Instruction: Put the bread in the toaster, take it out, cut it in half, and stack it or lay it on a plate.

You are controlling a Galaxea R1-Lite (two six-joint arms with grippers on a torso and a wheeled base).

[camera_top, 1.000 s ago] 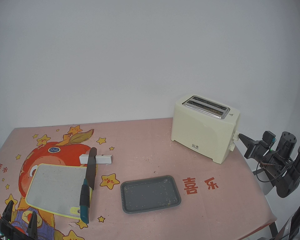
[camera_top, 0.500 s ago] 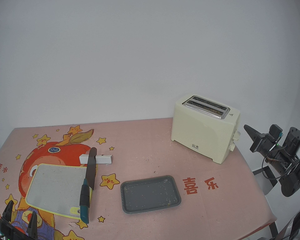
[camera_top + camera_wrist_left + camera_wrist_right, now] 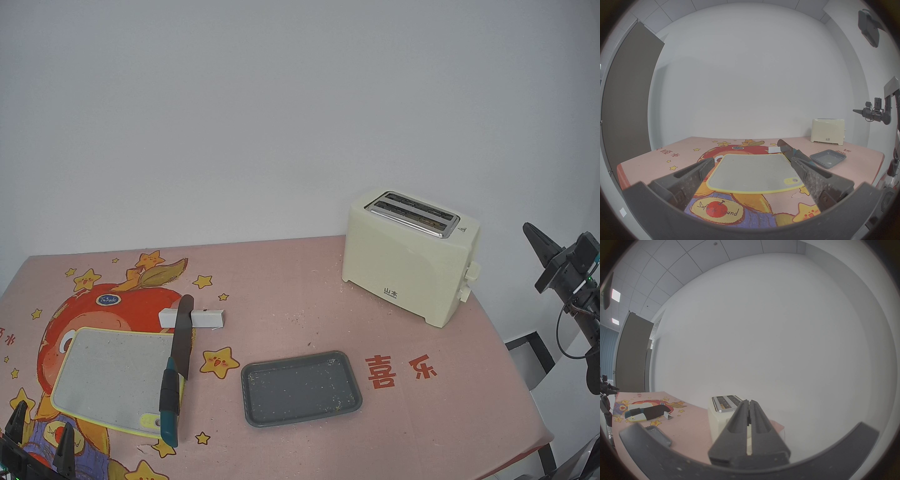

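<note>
The cream toaster (image 3: 409,256) stands at the table's back right, its two slots (image 3: 412,214) facing up; I cannot make out bread inside them. Its side lever (image 3: 470,272) points to the right. My right gripper (image 3: 530,230) hangs in the air to the right of the toaster, past the table edge and well apart from the lever. In the right wrist view its fingers (image 3: 756,418) are pressed together, empty, with the toaster (image 3: 723,416) beyond them. My left gripper (image 3: 40,431) is open and empty at the front left corner, just before the cutting board (image 3: 112,378).
A teal-handled knife (image 3: 175,369) lies along the board's right edge, its blade resting on a small white block (image 3: 191,317). A grey plate (image 3: 301,387) with crumbs sits mid-table near the front. The pink cloth between plate and toaster is bare.
My right gripper has pulled away from the toaster's lever, going right and upward. The left gripper, knife, board and plate have not moved.
</note>
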